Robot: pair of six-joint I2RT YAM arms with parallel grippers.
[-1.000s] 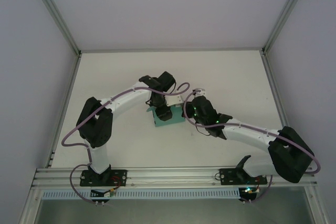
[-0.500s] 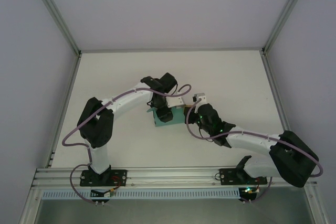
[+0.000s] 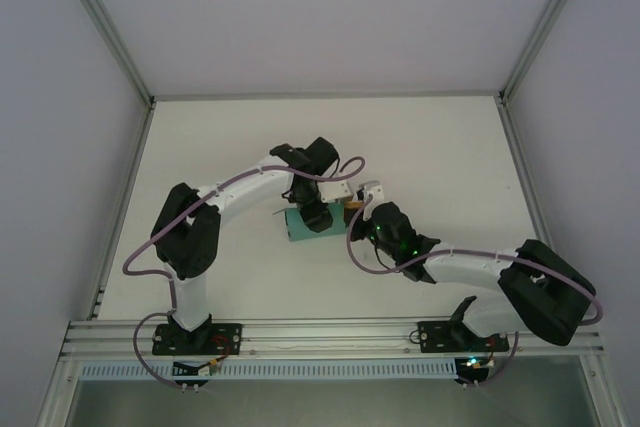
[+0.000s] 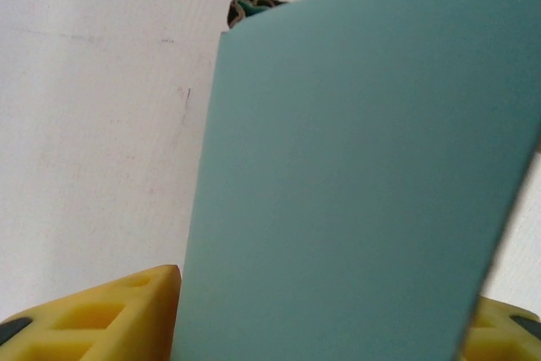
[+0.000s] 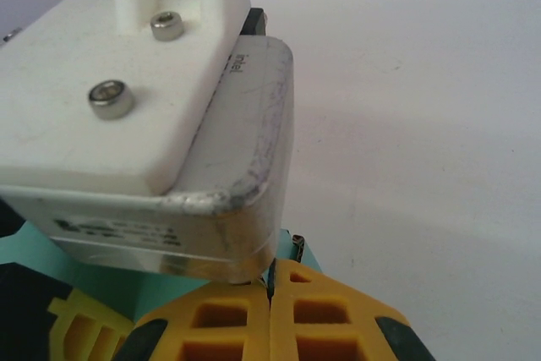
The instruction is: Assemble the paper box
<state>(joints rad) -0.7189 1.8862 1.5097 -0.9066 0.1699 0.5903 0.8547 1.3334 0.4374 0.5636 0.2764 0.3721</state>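
Observation:
The teal paper box (image 3: 300, 226) lies mid-table under my left gripper (image 3: 318, 213). In the left wrist view the box's card (image 4: 355, 175) stands close and tilted, spanning the gap between the yellow fingers (image 4: 101, 314) of the left gripper (image 4: 330, 293). Whether those fingers press on the card's edges is unclear. My right gripper (image 3: 356, 209) sits at the box's right side. Seen from the right wrist, the right gripper (image 5: 272, 266) is shut, with nothing visible between its tips, which rest at a corner of the teal box (image 5: 51, 251) just beneath the left arm's white camera housing (image 5: 152, 116).
The two wrists are crowded together over the box, and purple cables (image 3: 365, 257) loop around them. Aluminium frame rails (image 3: 330, 95) and white walls bound the table. Bare white tabletop (image 3: 440, 157) stretches to the back and right.
The right arm has turned its shut gripper a little, keeping it at the box's right side under the left wrist. The box has shifted slightly left.

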